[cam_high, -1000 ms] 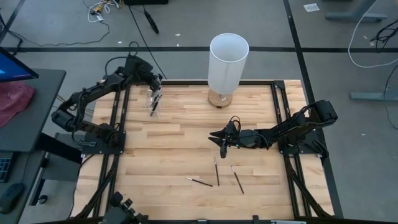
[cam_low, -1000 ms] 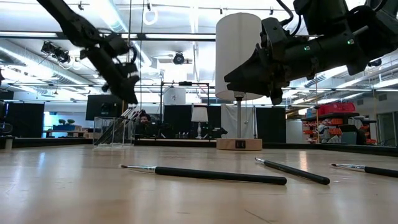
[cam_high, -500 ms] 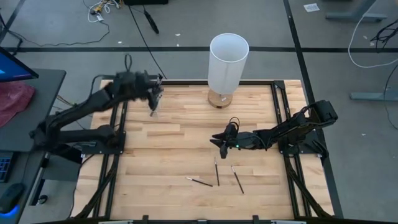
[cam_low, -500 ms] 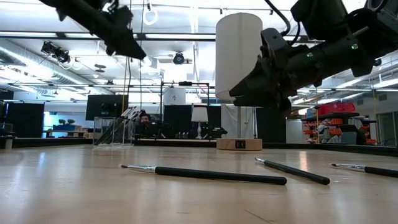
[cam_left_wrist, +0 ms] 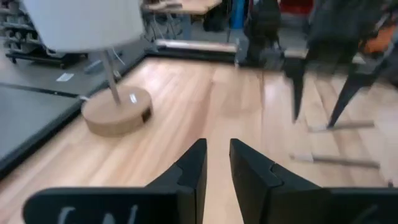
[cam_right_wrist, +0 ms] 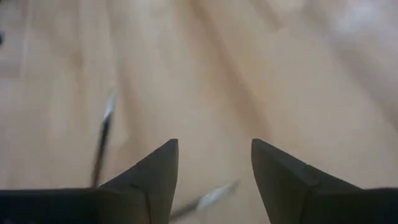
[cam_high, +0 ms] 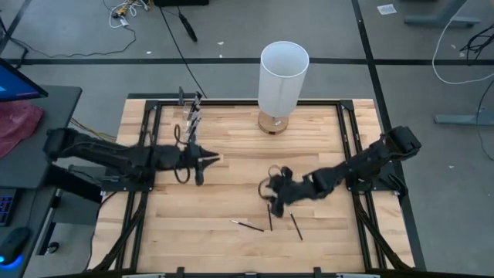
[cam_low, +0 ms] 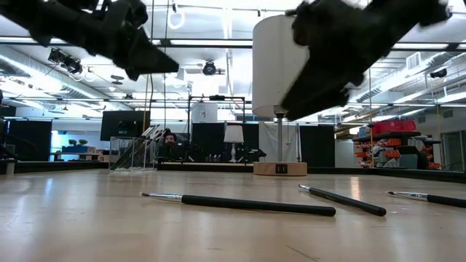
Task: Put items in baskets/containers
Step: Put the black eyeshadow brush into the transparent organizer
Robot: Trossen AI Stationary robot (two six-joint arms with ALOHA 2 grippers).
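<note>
Left gripper (cam_high: 210,160) left the cup (cam_high: 191,122) (narrow gap); right gripper (cam_right_wrist: 214,163) gapes over brushes (cam_high: 269,217).

Right gripper (cam_high: 275,194) blurred overhead; brushes (cam_right_wrist: 102,140) smeared in its wrist view

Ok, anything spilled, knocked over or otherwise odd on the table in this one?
Nothing stands out. Three brushes lie loose on the table near the front, apart from each other. The clear cup stands upright at the back left with brushes in it, and the lamp is upright too.
</note>
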